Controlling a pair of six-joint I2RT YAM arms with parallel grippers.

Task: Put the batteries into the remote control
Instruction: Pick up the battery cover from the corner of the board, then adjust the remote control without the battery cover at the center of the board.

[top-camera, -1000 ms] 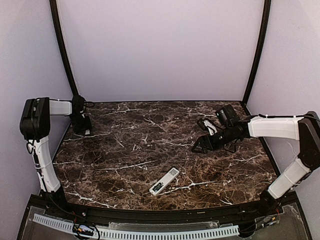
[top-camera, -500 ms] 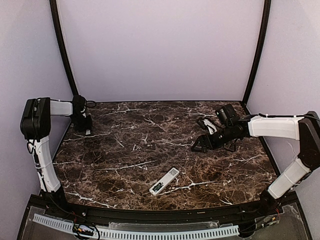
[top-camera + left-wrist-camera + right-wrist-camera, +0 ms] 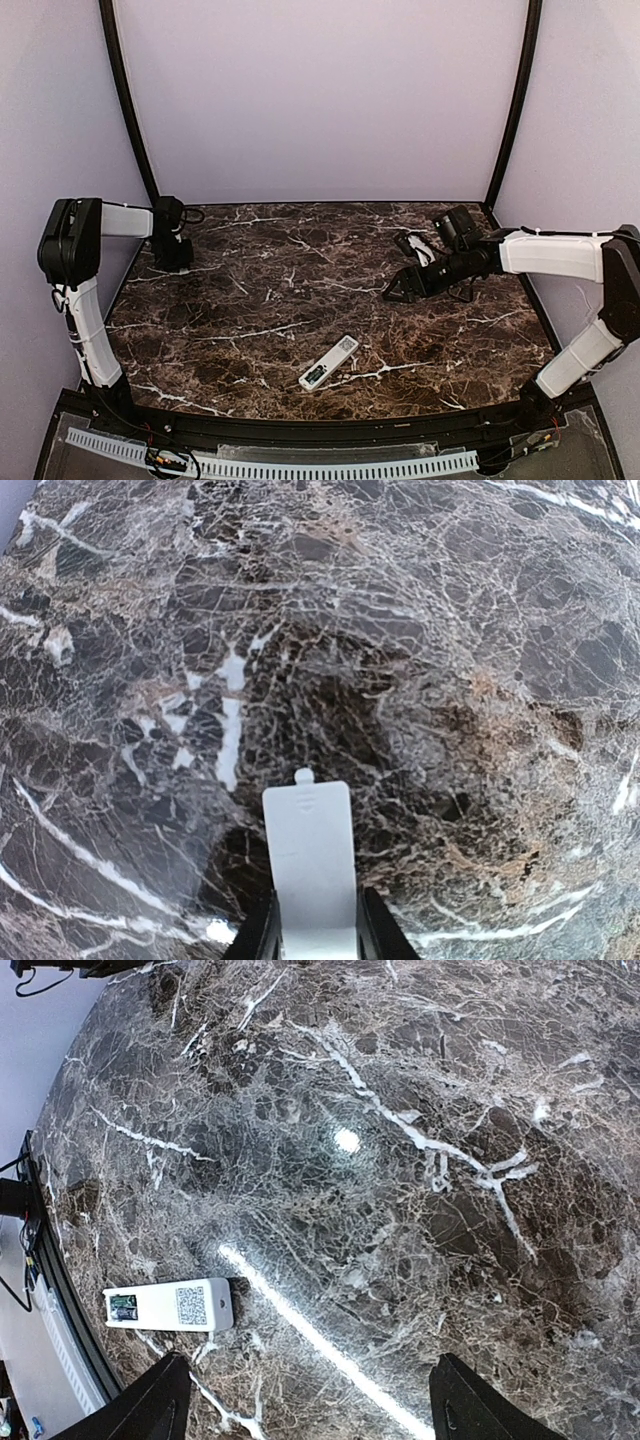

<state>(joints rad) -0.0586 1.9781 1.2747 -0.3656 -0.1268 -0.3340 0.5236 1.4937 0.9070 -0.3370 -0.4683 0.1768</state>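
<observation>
The remote control lies back up near the table's front middle. In the right wrist view the remote control shows a QR label and an open compartment with something green inside. Loose batteries are not visible in any view. My left gripper is at the far left edge of the table. In its wrist view the left gripper is shut on a flat white battery cover with a small tab, held just above the marble. My right gripper hangs open over the right middle. Nothing is between the right gripper's fingers.
A small dark and white piece is part of the right gripper. The dark marble table is enclosed by purple walls and two black corner posts. A white ribbed strip runs along the front edge.
The left gripper has closed on the white cover and shifted slightly to the right. The right arm and the remote have stayed where they were.
</observation>
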